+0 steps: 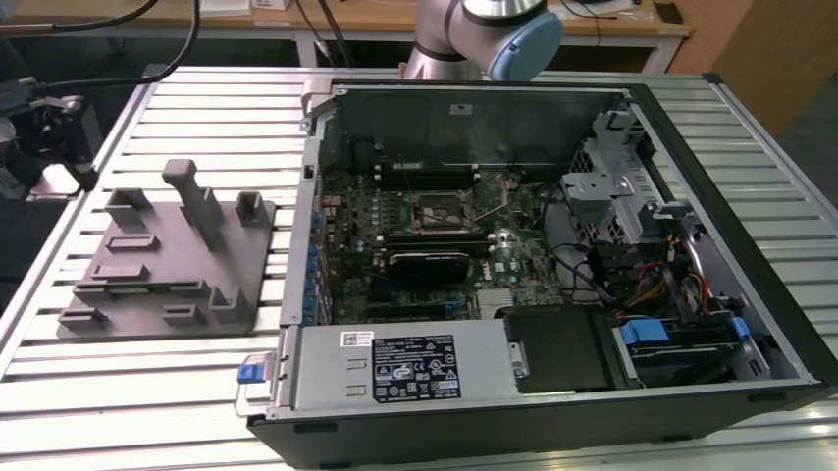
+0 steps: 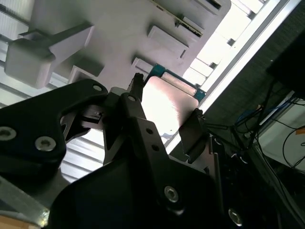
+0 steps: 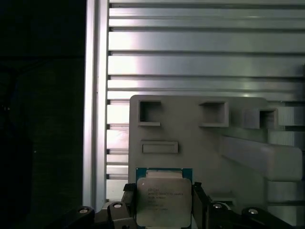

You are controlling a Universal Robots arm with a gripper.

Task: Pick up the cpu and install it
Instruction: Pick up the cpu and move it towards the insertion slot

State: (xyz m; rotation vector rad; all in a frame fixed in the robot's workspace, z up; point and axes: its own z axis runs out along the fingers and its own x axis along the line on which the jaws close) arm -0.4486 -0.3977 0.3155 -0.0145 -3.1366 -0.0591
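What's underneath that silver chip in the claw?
The grey fixture on the slatted table lies beyond the cpu; the part directly behind it is covered.

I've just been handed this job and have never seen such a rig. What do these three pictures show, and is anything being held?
The machine is one robot arm. The exterior view comes from a camera off the arm. It shows a slatted metal table carrying an open computer case with its motherboard exposed. On the exterior view's left stands a grey plastic fixture with upright posts. The two wrist views come from cameras riding on the arm, looking past its hand. The hand is closed on the cpu, a flat square chip with a pale metal top. The fixture and table lie beyond it.
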